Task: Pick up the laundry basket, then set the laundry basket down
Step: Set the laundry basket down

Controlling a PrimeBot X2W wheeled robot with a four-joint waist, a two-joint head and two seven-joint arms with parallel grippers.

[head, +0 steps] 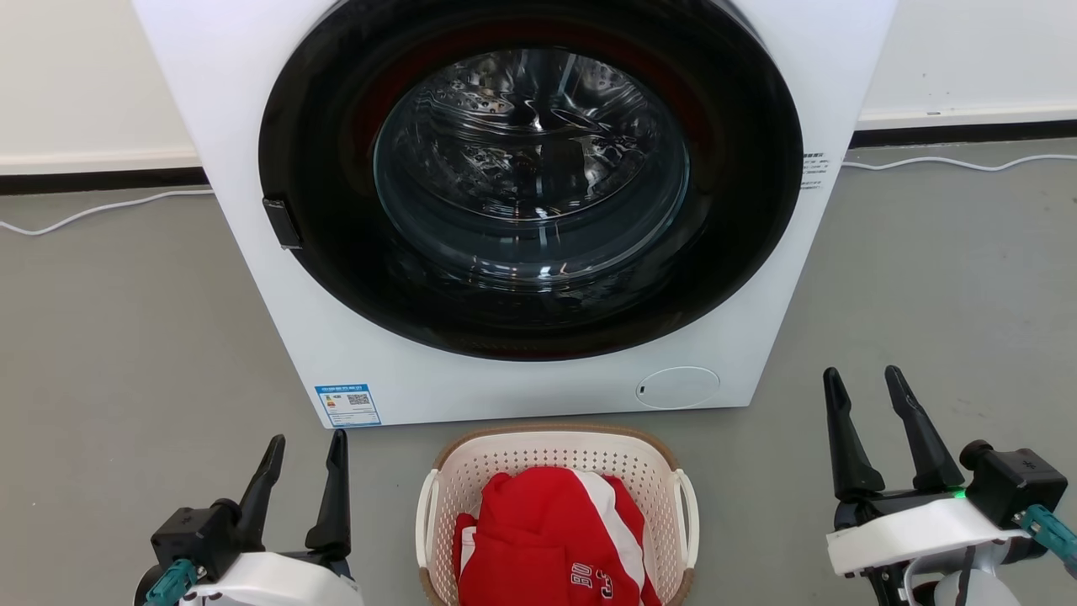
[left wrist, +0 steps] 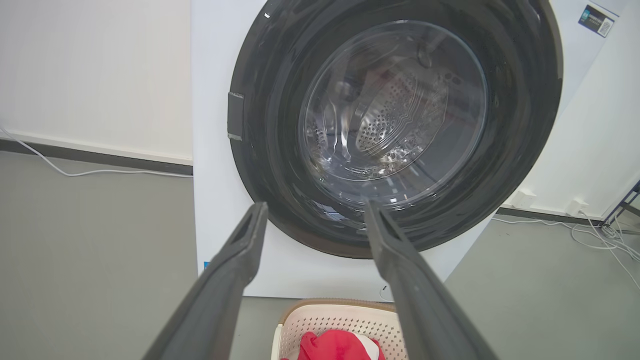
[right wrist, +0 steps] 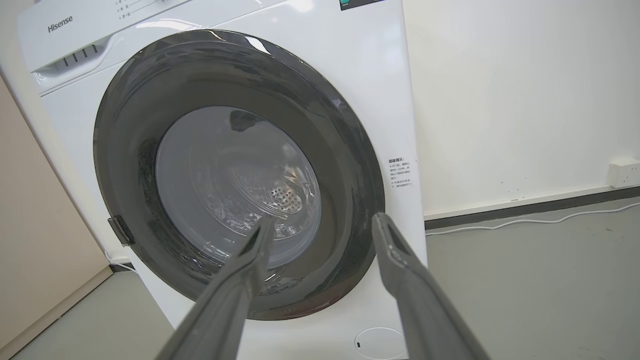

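The laundry basket [head: 547, 453] sits on the grey floor just in front of the washing machine, at the bottom centre of the head view. It is cream-white and perforated, with a tan rim and white loop handles on both sides. Red and white clothing [head: 551, 530] fills it. My left gripper [head: 308, 441] stands open to the basket's left, apart from it. My right gripper [head: 863, 375] stands open further off to the right. In the left wrist view the basket [left wrist: 345, 316] shows low between the fingers. Both grippers hold nothing.
A big white washing machine [head: 278, 252] with a round dark glass door [head: 530, 168] stands right behind the basket. White cables [head: 92, 210] run along the wall's foot on both sides. Grey floor [head: 126, 353] spreads left and right of the basket.
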